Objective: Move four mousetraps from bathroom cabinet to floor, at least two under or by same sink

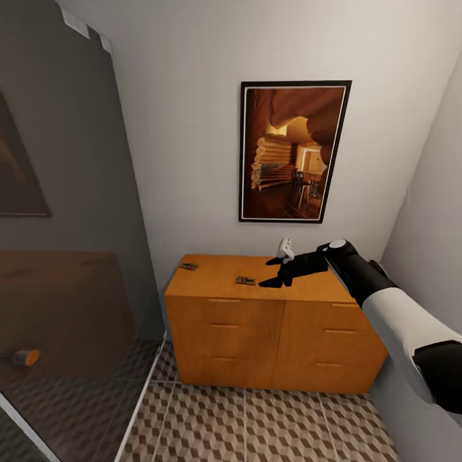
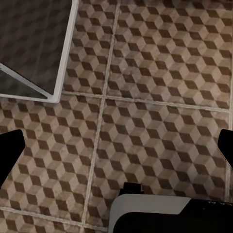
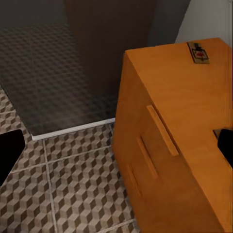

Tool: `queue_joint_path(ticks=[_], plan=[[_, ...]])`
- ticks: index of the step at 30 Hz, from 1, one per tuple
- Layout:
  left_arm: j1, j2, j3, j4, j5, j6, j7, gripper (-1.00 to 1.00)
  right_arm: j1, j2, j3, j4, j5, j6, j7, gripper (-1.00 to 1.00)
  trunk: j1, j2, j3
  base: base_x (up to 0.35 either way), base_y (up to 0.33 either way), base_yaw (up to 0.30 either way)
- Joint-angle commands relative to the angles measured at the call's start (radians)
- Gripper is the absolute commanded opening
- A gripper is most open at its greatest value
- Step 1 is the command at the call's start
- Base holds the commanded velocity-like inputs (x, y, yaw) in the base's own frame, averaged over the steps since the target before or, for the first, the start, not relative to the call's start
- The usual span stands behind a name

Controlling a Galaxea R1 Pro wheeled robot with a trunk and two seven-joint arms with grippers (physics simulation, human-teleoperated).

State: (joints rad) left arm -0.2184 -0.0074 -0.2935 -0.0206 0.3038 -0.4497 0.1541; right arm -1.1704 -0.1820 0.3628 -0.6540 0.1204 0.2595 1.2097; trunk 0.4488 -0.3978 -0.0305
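The orange-brown cabinet [image 1: 269,327] stands against the far wall. Two mousetraps lie on its top: one near the left back corner [image 1: 188,266], one near the middle [image 1: 244,280]. My right gripper [image 1: 274,272] hovers open just right of the middle mousetrap, with nothing between its fingers. In the right wrist view a mousetrap [image 3: 199,52] lies on the cabinet top [image 3: 184,97], beyond the spread black fingertips [image 3: 9,155]. My left gripper [image 2: 116,150] is open and empty above the cube-patterned bathroom floor [image 2: 145,73]. The sink is out of view.
A dark glass shower screen [image 1: 77,256] with a white bottom rail [image 2: 63,53] stands left of the cabinet. A small orange knob sticks out from it. A framed picture [image 1: 294,151] hangs above the cabinet. A wall closes in at the right.
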Motion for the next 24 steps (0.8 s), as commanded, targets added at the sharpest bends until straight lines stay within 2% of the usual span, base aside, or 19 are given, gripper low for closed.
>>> queue_joint_path(ticks=[1, 5, 12, 24], plan=[[-0.001, 0.0, -0.009, 0.001, 0.004, -0.003, 0.005, 1.0, -0.001, 0.001, 0.002, -0.001, 0.0, 0.01, 0.002, 1.0, 0.001, -0.002, -0.002, 0.332, 0.0, 0.0], [-0.001, 0.0, -0.009, 0.001, 0.004, -0.003, 0.006, 1.0, 0.0, 0.006, 0.001, 0.011, 0.001, 0.002, 0.001, 1.0, 0.001, -0.002, -0.002, 0.326, 0.0, 0.0], [-0.001, 0.0, -0.009, 0.001, 0.004, -0.003, 0.005, 1.0, 0.0, 0.009, 0.001, 0.081, 0.001, -0.109, 0.0, 1.0, 0.001, -0.002, -0.002, 0.219, 0.0, 0.0], [-0.001, 0.0, -0.009, 0.001, 0.005, -0.003, 0.005, 1.0, 0.0, 0.005, -0.001, 0.095, 0.001, -0.132, 0.003, 1.0, 0.001, -0.002, -0.002, 0.041, 0.0, 0.0]])
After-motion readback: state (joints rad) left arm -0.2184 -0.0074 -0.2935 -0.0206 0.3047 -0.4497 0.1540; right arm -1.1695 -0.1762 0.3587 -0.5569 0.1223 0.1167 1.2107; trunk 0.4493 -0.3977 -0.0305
